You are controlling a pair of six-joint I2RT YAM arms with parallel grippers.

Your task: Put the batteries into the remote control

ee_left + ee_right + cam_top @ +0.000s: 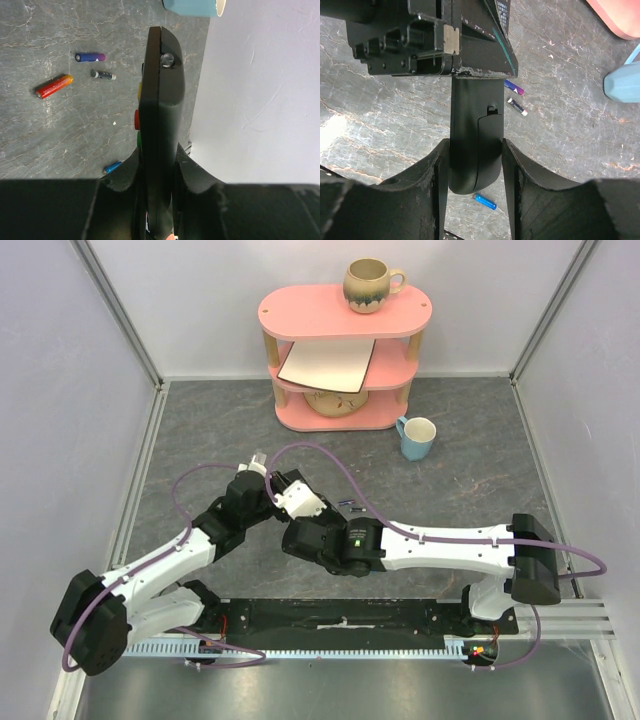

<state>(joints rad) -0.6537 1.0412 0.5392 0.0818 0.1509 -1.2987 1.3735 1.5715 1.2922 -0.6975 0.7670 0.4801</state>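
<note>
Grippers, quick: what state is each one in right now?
Left gripper: closed, holding the remote control.
Right gripper: straddles the remote control's end; whether it grips cannot be told.

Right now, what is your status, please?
Left gripper shut on slim black remote control. Right gripper astride its cover end, grip unclear. Cylindrical batteries loose on grey table.
</note>
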